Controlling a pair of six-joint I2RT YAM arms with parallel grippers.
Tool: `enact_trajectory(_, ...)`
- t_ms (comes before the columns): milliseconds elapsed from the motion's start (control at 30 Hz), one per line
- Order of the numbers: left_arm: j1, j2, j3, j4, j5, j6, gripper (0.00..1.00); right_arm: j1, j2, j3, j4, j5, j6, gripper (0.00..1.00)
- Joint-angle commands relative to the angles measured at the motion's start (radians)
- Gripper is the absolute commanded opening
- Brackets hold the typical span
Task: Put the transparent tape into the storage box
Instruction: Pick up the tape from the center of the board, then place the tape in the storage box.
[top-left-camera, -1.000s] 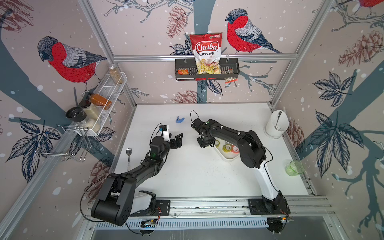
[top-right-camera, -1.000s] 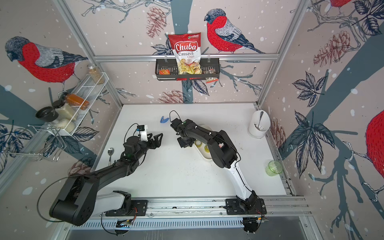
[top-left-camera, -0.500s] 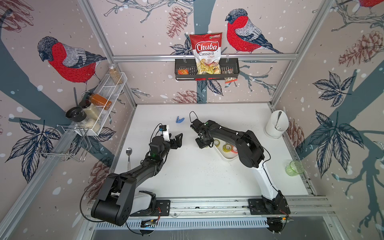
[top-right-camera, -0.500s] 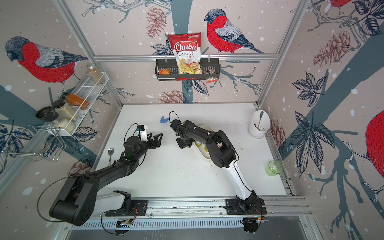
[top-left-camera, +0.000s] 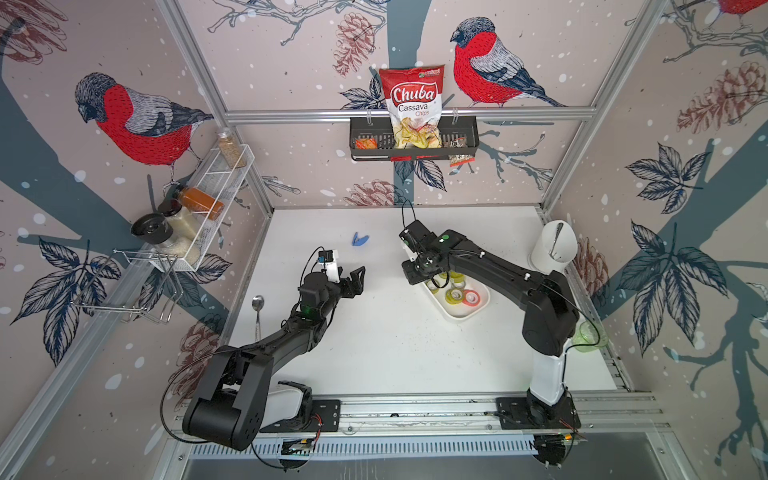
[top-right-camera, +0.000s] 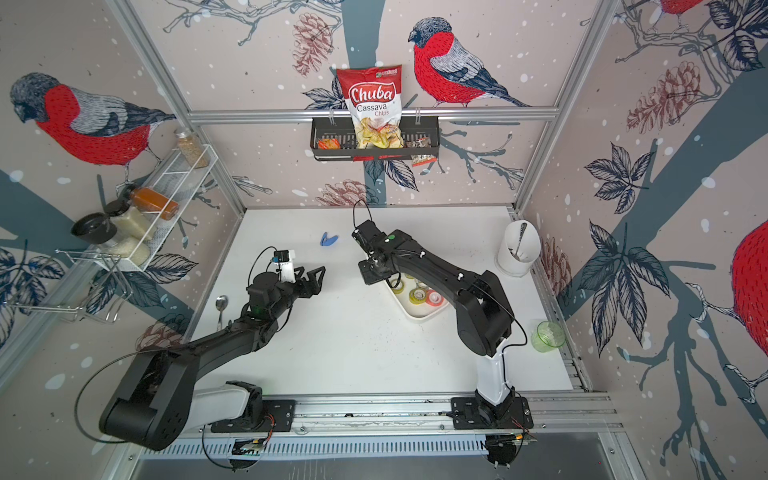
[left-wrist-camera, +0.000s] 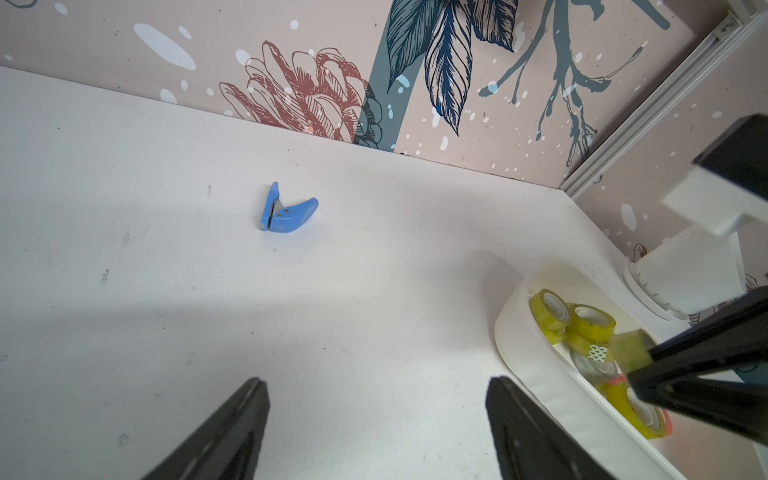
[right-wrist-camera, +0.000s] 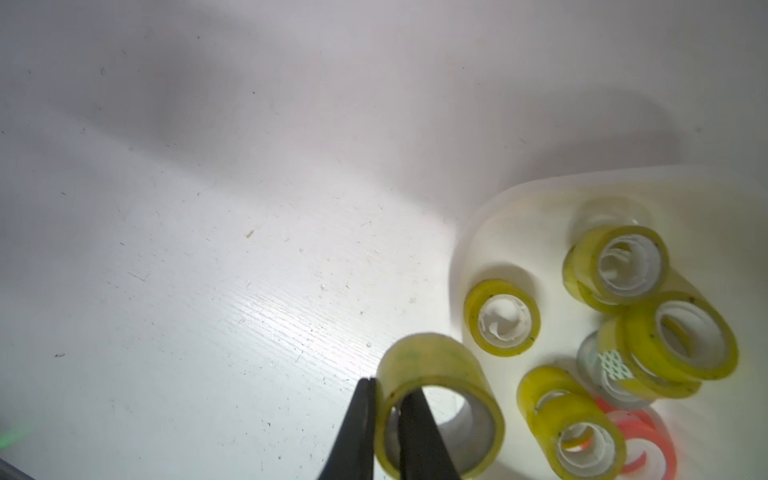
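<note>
The transparent tape (right-wrist-camera: 432, 361), a wide clear roll with a yellowish tint, is pinched in the right gripper (right-wrist-camera: 386, 388). One black finger sits inside the core and the other against the outer face, so the jaws are closed on the roll's wall. Taking the back wall as 12 o'clock in both top views, the roll (top-left-camera: 438, 284) hangs under the right wrist at the 9 o'clock end of the storage box (top-left-camera: 457, 316), a shallow white plastic bin with rounded corners. The right wrist view shows the roll over the box's rim (right-wrist-camera: 473, 224), lifted off the surface. I cannot tell how much of it is inside the rim line.

Several narrower yellow-tinted tape rolls (right-wrist-camera: 503, 318) lie in the box, some stacked, along with one orange-pink roll (right-wrist-camera: 648, 436) toward its 4 o'clock end.

The left gripper (left-wrist-camera: 378, 380) hovers above bare white tabletop (top-left-camera: 395, 353) at 9 o'clock from the box, well apart from it. Its jaws are spread wide and hold nothing.

A small blue plastic cutter (top-left-camera: 360, 239) lies alone at 11 o'clock from the box. A tall white cylindrical holder (top-left-camera: 555, 249) with a metal utensil in it stands at 2 o'clock, near the right wall. A green translucent cup (top-left-camera: 590, 337) sits at 4 o'clock, by the table's edge. A metal spoon (top-left-camera: 257, 307) lies at the table's 9 o'clock edge.

On the back wall, a black perforated basket (top-left-camera: 465, 143) carries a red-and-white chips bag (top-left-camera: 413, 104).
</note>
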Motion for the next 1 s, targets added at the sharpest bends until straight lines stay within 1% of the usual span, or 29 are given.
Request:
enact_trajectory(0,0.003,0.007,-0.005,0.044,0.021,0.009,0.86,-0.039,-0.047,-0.069,0.039,0.003,0.031,0.1)
enact_trajectory(167,0.003,0.021,-0.007,0.06,0.046,0.022,0.87,-0.127,-0.071,-0.15,0.091,0.004,0.019,0.1)
enact_trajectory(367,0.003,0.048,0.001,0.072,0.054,0.031,0.86,-0.192,-0.013,-0.13,0.143,-0.038,-0.025,0.1)
enact_trajectory(500,0.003,0.064,0.009,0.075,0.058,0.034,0.86,-0.213,0.039,-0.091,0.16,-0.074,-0.043,0.1)
enact_trajectory(667,0.003,0.068,0.012,0.076,0.059,0.035,0.86,-0.214,0.093,-0.047,0.166,-0.102,-0.055,0.11)
enact_trajectory(967,0.003,0.065,0.011,0.075,0.063,0.035,0.86,-0.221,0.167,-0.011,0.178,-0.14,-0.058,0.11)
